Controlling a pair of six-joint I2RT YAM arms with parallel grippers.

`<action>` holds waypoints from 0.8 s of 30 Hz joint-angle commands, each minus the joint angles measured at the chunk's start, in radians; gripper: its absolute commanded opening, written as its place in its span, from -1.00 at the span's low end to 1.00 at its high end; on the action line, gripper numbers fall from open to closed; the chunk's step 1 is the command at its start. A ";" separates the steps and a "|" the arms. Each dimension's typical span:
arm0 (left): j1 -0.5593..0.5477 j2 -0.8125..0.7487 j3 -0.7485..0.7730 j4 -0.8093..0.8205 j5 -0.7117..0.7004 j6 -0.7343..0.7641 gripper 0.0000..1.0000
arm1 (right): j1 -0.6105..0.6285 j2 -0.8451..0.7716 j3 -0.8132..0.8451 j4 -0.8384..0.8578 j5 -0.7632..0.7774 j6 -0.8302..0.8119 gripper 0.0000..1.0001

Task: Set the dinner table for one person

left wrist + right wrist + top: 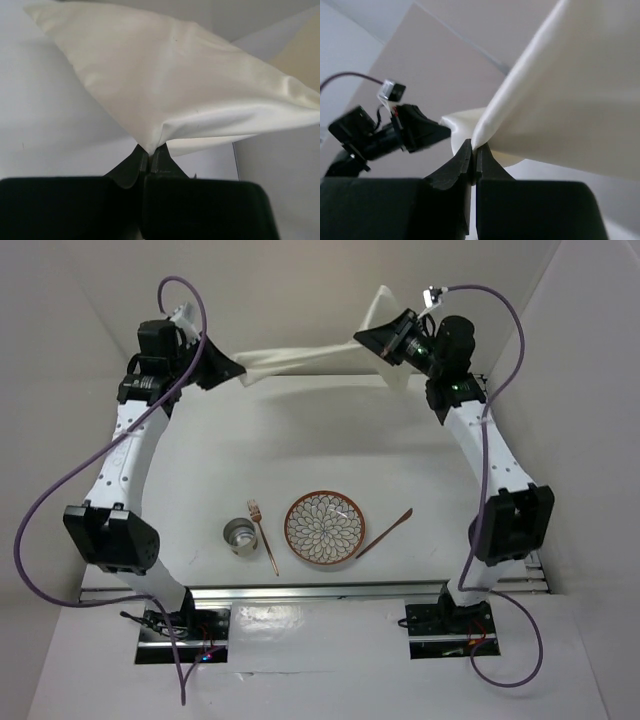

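Bench (330, 440) is rigid; above it limp, light cloth (300, 358) spans left tool (238, 370) and right tool (360, 338), each clamped on, seemingly, a corner.

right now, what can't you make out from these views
Top view: the wooden utensil right of the plate is too small to tell knife from spoon.
Left wrist view: the cloth fills much of the upper half, runs off the right edge, hides what lies behind.
Right wrist view: cloth cut off top and right; the plate is out of frame.
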 commanded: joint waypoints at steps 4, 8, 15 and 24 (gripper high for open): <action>0.068 -0.168 -0.446 0.143 -0.001 0.026 -0.89 | 0.070 -0.245 -0.584 -0.015 0.180 -0.166 -1.00; 0.068 -0.125 -0.595 0.116 0.027 0.001 0.91 | 0.155 -0.424 -0.971 -0.061 0.283 -0.049 0.32; 0.068 -0.019 -0.422 -0.057 -0.017 0.041 0.93 | 0.242 -0.735 -1.118 -0.301 0.520 0.044 0.85; 0.049 -0.041 -0.375 -0.212 -0.197 0.021 -0.28 | 0.208 -0.467 -0.690 -0.547 0.671 -0.220 -0.38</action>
